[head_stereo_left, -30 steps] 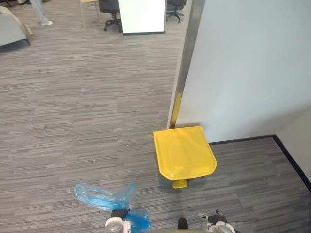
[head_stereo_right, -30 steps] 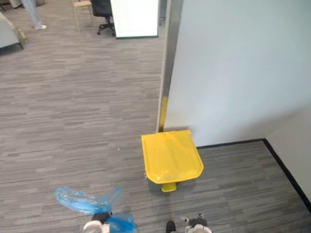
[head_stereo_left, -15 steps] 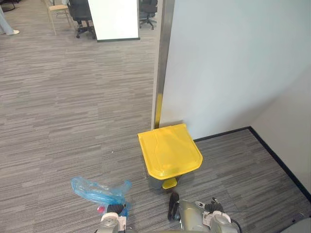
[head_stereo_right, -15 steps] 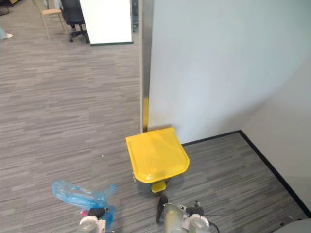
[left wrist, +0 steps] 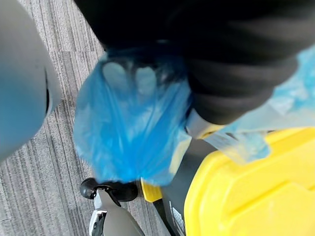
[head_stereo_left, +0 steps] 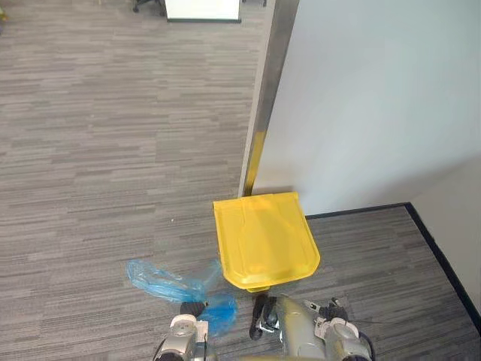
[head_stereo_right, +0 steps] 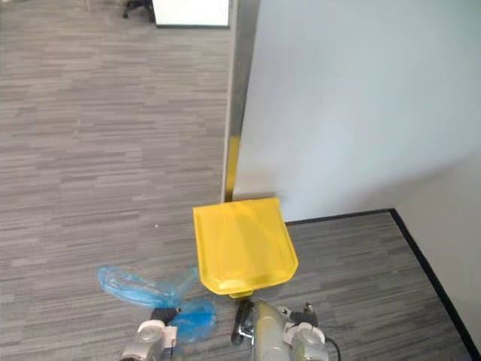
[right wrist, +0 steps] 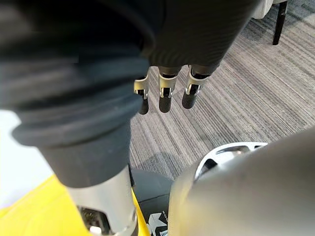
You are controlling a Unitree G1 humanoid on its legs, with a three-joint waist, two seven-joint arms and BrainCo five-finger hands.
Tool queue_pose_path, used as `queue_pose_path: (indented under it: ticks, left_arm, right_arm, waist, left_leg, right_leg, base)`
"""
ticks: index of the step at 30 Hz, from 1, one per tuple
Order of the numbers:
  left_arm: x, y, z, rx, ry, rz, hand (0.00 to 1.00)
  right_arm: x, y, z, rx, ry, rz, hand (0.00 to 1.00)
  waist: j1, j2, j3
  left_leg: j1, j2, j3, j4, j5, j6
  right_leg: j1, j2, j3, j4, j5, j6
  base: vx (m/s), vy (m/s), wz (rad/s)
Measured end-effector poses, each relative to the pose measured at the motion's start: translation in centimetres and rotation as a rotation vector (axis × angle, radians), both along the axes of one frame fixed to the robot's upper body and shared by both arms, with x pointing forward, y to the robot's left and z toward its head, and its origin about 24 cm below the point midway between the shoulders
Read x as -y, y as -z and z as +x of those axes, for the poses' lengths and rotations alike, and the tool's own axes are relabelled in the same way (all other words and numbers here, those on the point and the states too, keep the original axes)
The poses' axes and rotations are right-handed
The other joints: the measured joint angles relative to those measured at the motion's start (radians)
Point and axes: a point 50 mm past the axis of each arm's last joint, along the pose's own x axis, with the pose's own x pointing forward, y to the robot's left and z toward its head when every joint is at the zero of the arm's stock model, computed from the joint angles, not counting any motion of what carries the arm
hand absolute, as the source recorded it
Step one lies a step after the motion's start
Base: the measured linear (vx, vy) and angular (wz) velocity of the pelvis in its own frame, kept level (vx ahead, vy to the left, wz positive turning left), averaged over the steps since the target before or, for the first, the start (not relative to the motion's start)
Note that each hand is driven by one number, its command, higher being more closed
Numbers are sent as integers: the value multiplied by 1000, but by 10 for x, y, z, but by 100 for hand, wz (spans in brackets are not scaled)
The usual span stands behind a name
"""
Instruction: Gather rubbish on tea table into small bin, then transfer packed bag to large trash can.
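— Where is the packed bag?

— The blue bag [head_stereo_left: 167, 281] hangs from my left hand [left wrist: 236, 83], off the floor [head_stereo_left: 98, 150]. It is just beside the front left corner of the large trash can [head_stereo_left: 264, 239]. Its loose length trails out to my left, roughly along the can's front edge.

— And the can itself?

— It stands on the floor against the wall [head_stereo_left: 376, 98], ahead of me and to the right of the bag. Its yellow lid [head_stereo_right: 242, 244] is down, so I judge it must come up first. The pedal [head_stereo_left: 259, 288] sits at the near edge.

— Your hands?

— The left hand's fingers are curled into the blue film and show dimly through it. The right hand [right wrist: 166, 96] hangs with its fingers straight, holding nothing, and it looks free for the lid.
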Motion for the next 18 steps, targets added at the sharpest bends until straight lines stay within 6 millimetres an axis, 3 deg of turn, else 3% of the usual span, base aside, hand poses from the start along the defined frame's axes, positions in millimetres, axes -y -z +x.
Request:
queue_pose_path:
  ticks: [4,5,9,10,11,12,14,16,17,18]
  left_arm:
    - [4,0,-2,4,-3,-10,100]
    - [0,2,-9,-12,-10,-2,100]
    - [-2,5,-15,-30,15,12,100]
    - [-3,4,-14,-28,19,16,100]
    - [-2,6,-19,-44,11,11,100]
    - [0,5,-17,-35,22,8,100]
    - [-1,5,-16,-31,21,11,100]
    - [-2,7,-23,-51,10,12,100]
    - [-1,8,-23,-53,9,7,100]
    - [1,8,-25,-59,5,-1,100]
  right_arm:
    - [1,2,-4,-21,-38,-14,0]
    - [1,4,-8,-43,-63,-21,0]
    - [2,7,-16,-67,-65,-23,0]
    - [1,7,-17,-69,-68,-21,0]
    - [2,8,-19,-74,-68,-21,0]
    - [3,4,-15,-40,-55,-28,0]
    - [1,7,-21,-57,-55,-20,0]
    - [-9,12,-31,-89,-52,10,0]
    - [-8,12,-32,-90,-51,7,0]
    - [-6,13,-34,-99,-49,5,0]
  waist:
    - [-1,15,-38]
    - [1,11,-45]
    - [5,-9,-58]
    - [5,-18,-58]
    - [17,-2,-72]
    - [-2,-3,-73]
    - [-16,-29,-83]
    - [-9,-66,-108]
    - [-8,-58,-114]
    - [4,-25,-144]
  left_leg:
    - [20,-4,18,-32,11,-19]
    - [72,-37,54,-86,43,-56]
    - [87,-83,72,-143,62,-55]
    - [84,-95,76,-148,75,-31]
    - [84,-88,106,-210,128,9]
    - [87,-100,114,-258,138,11]
    - [84,-118,102,-285,136,10]
    - [63,-140,98,-311,140,5]
    - [63,-138,99,-323,145,-3]
    - [40,-133,103,-379,154,-18]
  right_leg:
    - [22,4,0,-38,24,-4]
    - [69,-6,12,-86,60,9]
    - [79,-37,24,-125,122,20]
    - [78,-44,37,-158,162,47]
    - [96,-14,78,-216,203,120]
    - [61,-41,117,65,90,99]
    - [78,-60,165,231,-1,106]
    - [132,-54,195,152,-92,121]
    - [144,-42,195,113,-101,128]
    - [177,4,201,-48,-119,107]
  base:
    - [40,7,-2]
    - [-82,72,-2]
    - [-128,42,6]
    - [-224,70,-25]
    - [-189,52,-7]
    - [-174,15,11]
    - [-106,-94,42]
    - [-149,-176,10]
    - [-184,-107,-35]
    - [-148,-78,-50]
